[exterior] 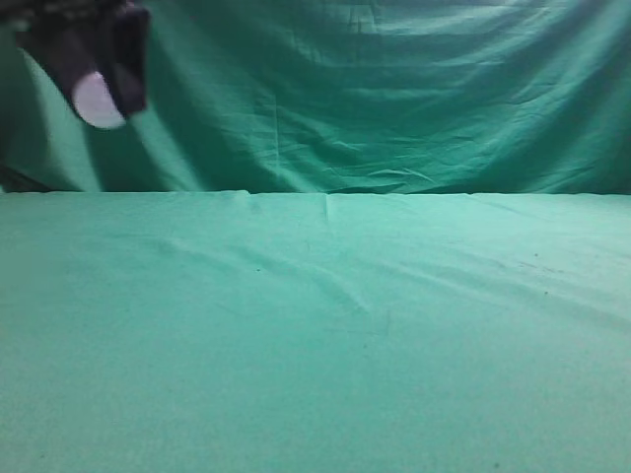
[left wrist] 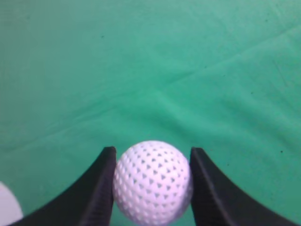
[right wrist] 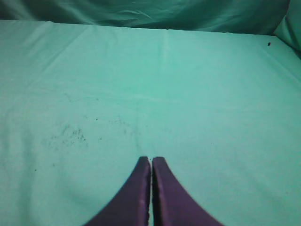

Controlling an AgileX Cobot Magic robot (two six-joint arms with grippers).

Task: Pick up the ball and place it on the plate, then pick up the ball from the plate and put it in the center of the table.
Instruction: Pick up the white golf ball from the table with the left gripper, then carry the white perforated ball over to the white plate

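Observation:
My left gripper (left wrist: pixel 152 155) is shut on the white dimpled ball (left wrist: pixel 152 181), which sits between its two black fingers. In the exterior view the left gripper (exterior: pixel 99 74) hangs high at the top left, well above the green table (exterior: pixel 315 325), with the ball (exterior: pixel 97 101) showing at its tip. My right gripper (right wrist: pixel 151 162) is shut and empty, low over the table (right wrist: pixel 188 94); it does not show in the exterior view. A white curved edge (left wrist: pixel 7 207) at the bottom left of the left wrist view may be the plate; I cannot tell.
A draped green cloth backdrop (exterior: pixel 375 89) rises behind the table's far edge. The tablecloth has soft wrinkles (exterior: pixel 325 276) and a patch of dark specks (right wrist: pixel 68 134).

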